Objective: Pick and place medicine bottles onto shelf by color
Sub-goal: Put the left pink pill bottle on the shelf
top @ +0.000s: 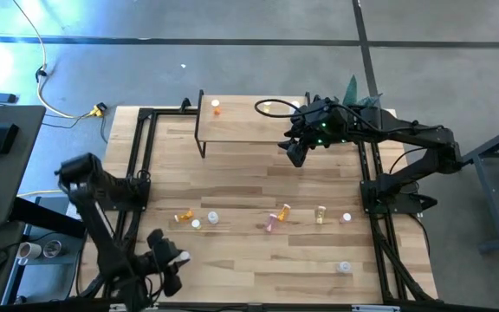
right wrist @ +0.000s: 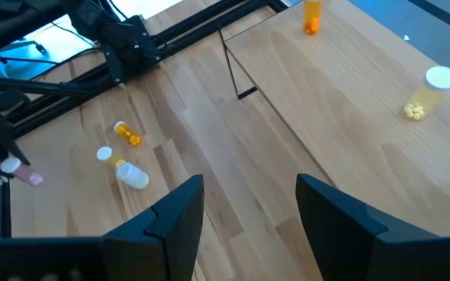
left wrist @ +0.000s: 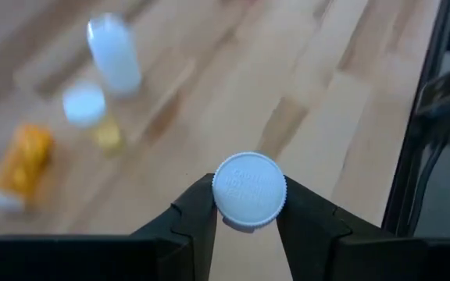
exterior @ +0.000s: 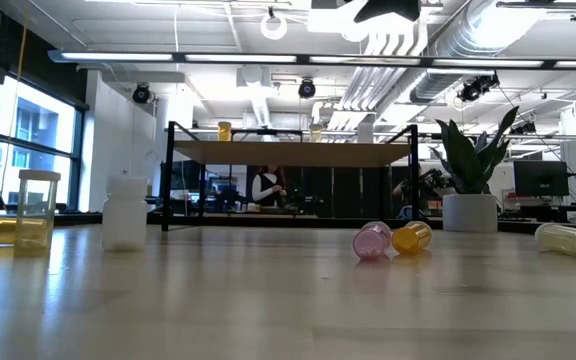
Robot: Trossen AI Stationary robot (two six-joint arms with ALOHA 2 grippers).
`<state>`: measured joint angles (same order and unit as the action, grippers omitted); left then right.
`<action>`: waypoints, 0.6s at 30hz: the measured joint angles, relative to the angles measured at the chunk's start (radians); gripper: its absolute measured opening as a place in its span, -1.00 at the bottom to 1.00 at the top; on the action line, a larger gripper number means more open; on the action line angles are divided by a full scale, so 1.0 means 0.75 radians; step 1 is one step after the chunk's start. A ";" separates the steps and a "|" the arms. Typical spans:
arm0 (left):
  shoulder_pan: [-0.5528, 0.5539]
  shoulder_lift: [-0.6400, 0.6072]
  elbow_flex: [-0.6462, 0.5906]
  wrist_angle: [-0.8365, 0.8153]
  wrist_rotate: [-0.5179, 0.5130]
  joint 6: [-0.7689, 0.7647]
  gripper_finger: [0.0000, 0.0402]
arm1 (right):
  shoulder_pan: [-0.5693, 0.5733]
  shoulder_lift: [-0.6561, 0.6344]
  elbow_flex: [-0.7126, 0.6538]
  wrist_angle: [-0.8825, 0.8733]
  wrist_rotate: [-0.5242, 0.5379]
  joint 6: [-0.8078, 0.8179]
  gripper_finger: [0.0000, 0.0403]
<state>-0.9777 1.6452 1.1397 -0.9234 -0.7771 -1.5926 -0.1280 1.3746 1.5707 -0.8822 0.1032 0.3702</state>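
Left pincer (left wrist: 247,226): your left wrist view shows its two dark fingers clamped on a white-capped small bottle (left wrist: 248,191); you see only the round cap, so the body's colour is hidden. In the high view it sits at the near left corner of the worktop (top: 258,186), the bottle a pale spot (top: 183,256).
Right pincer (right wrist: 250,207): fingers stand apart with nothing between them; the high view puts it at the shelf's right end.
Low light-wood shelf on black legs (top: 249,126): at the far middle of the worktop. From above you see an orange bottle (top: 216,108) upright on its left part; the right wrist view adds a yellow-filled clear bottle (right wrist: 432,92) on the board.
Loose bottles: the low view shows a pink (exterior: 372,240) and an amber one (exterior: 411,237) lying touching.
Hard to make out: bottles on the worktop in the left wrist view are blurred.
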 joint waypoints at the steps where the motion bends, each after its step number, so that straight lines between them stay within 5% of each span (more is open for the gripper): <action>1: 0.027 -0.036 0.000 0.000 -0.007 0.054 -0.45 | 0.000 0.000 0.000 0.001 0.001 0.000 -0.03; 18: 0.716 -0.574 0.001 0.018 0.017 1.042 -0.45 | -0.101 0.000 0.000 0.041 0.073 0.060 -0.03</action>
<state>-0.4410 1.2145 1.1400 -0.9095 -0.7643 -0.8112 -0.2034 1.3746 1.5707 -0.8514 0.1577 0.4149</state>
